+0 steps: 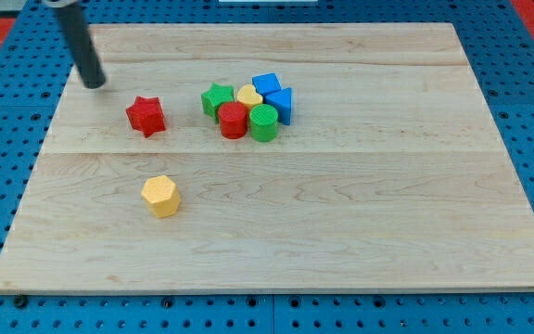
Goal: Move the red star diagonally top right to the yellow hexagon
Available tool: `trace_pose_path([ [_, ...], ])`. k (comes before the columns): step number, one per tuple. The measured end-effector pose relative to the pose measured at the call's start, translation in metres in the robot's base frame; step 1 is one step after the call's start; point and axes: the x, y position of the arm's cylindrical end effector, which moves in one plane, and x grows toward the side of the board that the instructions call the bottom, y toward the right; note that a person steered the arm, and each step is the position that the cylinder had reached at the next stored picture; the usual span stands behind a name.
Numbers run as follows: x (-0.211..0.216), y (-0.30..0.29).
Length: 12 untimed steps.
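Note:
The red star [146, 116] lies on the wooden board at the upper left. The yellow hexagon [160, 196] lies below it and slightly to the right, apart from it. My tip [94, 84] stands at the view's upper left, up and to the left of the red star with a gap between them. It touches no block.
A tight cluster sits right of the red star: a green star [216, 98], a red cylinder [234, 121], a green cylinder [263, 122], a yellow block [249, 95], a blue cube [267, 84] and a blue block [281, 104]. The board's edge [276, 288] borders blue pegboard.

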Motion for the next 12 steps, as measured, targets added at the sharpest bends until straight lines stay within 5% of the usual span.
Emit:
trace_pose_path([
  [1, 0.089, -0.006],
  [4, 0.056, 0.114],
  [8, -0.023, 0.129],
  [12, -0.037, 0.204],
])
